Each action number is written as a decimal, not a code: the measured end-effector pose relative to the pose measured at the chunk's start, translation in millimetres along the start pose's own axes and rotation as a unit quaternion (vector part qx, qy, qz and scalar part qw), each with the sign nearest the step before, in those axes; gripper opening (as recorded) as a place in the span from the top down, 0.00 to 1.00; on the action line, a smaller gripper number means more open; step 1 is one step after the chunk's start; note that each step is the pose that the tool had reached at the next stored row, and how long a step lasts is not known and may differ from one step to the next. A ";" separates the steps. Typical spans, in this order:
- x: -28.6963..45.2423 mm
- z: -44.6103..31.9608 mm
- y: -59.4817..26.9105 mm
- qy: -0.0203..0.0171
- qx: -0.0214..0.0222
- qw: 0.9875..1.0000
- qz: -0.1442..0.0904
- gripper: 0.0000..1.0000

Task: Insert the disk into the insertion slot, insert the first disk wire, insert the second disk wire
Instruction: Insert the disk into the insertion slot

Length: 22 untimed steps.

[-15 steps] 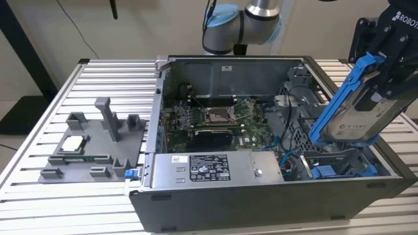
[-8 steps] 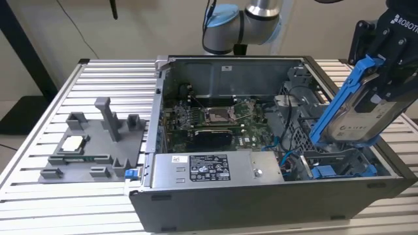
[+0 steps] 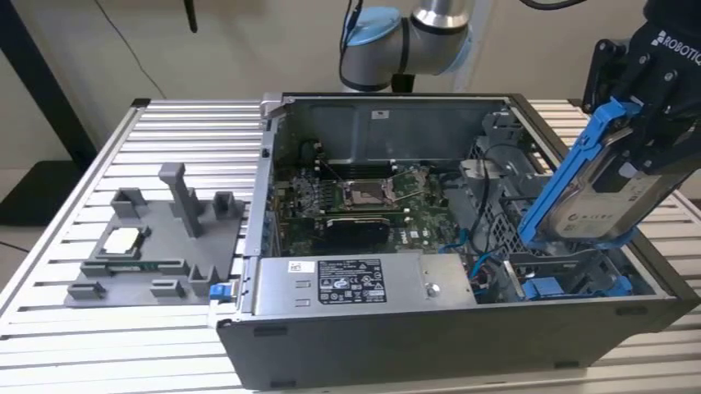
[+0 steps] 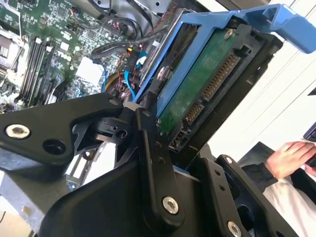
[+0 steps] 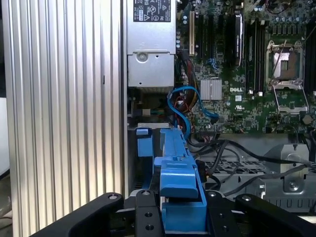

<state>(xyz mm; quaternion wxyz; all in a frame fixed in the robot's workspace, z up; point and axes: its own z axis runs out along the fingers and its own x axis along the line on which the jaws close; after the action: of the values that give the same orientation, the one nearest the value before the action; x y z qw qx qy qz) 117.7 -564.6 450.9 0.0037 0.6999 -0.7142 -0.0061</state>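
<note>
Exterior view: a ribbed metal table (image 3: 66,164) before a pale wall (image 3: 252,41) carries a grey fixture (image 3: 153,238), then an open computer case (image 3: 438,345). Rightward, the pincer (image 3: 641,135), partly cut off, clamps the disk (image 3: 597,197), which is tilted above the case and hides much of the drive cage (image 3: 498,226).

Open overhead across the drive cage (image 3: 501,234), save for the tilted disk (image 3: 597,193) just above it, clamped in the gripper (image 3: 646,135). Hemmed on the cage's motherboard (image 3: 362,197) side by loose blue cables (image 5: 180,101) and black cables (image 5: 237,148). Walled off past those cables by the power-supply box (image 3: 350,283). Filled low in the cage by another blue carrier (image 3: 570,287). Free outside the cage's outer wall, over the ribbed table (image 5: 64,98).
</note>
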 end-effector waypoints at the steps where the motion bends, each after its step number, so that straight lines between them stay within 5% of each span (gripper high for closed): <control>1: 0.0 0.1 0.0 0.000 0.000 1.000 0.000 0.67; 22: 3.2 14.9 -0.3 0.000 0.004 1.000 0.000 0.67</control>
<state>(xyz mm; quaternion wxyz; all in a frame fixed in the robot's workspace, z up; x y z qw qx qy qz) 117.7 -567.7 436.0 0.0008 0.6999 -0.7142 -0.0034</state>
